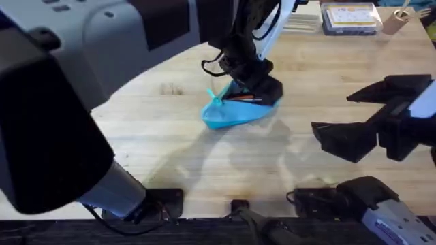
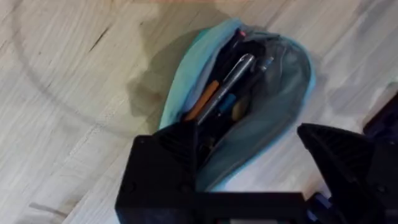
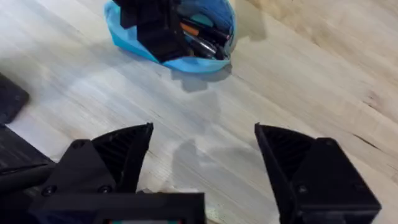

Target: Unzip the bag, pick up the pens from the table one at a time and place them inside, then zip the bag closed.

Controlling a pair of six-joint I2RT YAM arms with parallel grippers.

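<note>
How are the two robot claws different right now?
The left gripper is just above the blue bag, with one finger over its open mouth; the right gripper hangs over bare table, away from the bag. The left gripper does not touch the bag; the right gripper touches nothing. Both are black and both are open.

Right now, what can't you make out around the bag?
- Overhead: the left end effector covers part of the bag; the zipper state at that end is hidden.
- Left wrist: the pens overlap in the dark interior; no exact count.
- Right wrist: the left arm blocks part of the bag's opening.
- The far table edge clutter is too small to identify.
</note>
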